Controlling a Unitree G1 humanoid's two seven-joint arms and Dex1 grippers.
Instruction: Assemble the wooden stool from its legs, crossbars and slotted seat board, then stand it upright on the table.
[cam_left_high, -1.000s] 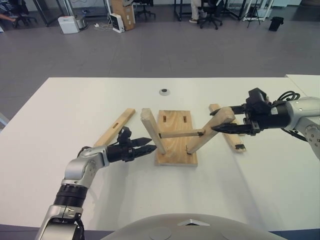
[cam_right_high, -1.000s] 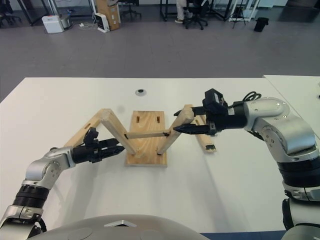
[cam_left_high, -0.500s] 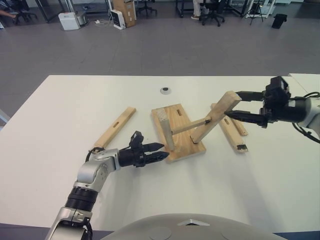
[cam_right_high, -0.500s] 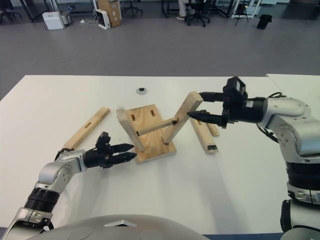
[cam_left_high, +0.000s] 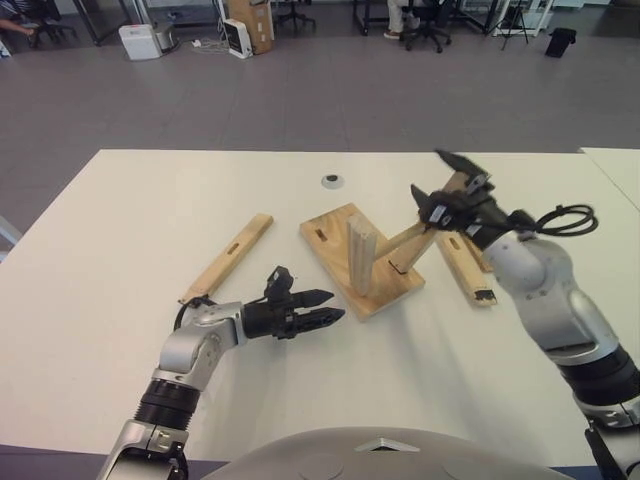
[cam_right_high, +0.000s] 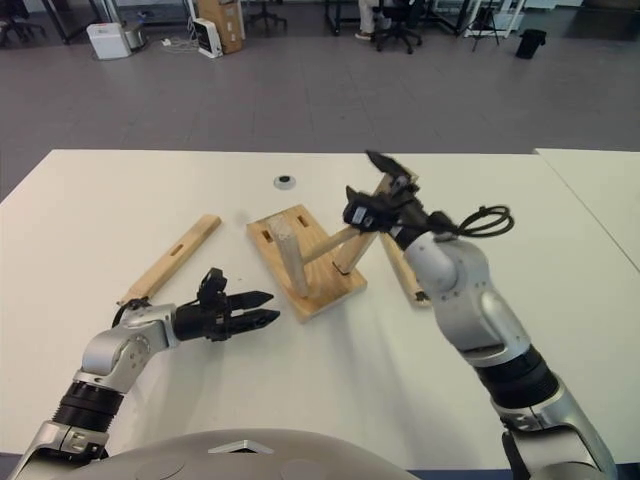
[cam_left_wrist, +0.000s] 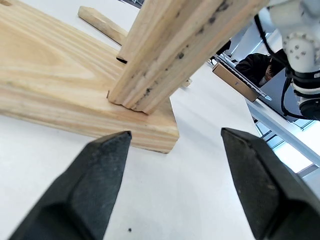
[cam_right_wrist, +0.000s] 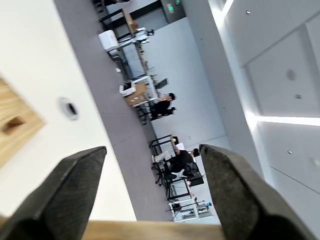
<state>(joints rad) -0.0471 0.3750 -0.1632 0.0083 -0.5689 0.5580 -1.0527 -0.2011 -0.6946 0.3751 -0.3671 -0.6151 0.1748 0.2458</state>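
Two legs stand on the slotted seat board (cam_left_high: 335, 250), which lies flat mid-table: the upright leg (cam_left_high: 360, 255) and the leaning leg (cam_left_high: 414, 241), tipped toward 2 o'clock. The right gripper (cam_left_high: 427, 175) passes over the leaning leg's top, fingers spread wide. The left gripper (cam_left_high: 337, 304) is at the board's 7 o'clock, fingers apart, holding nothing. A spare leg (cam_left_high: 228, 256) lies at 9 o'clock.
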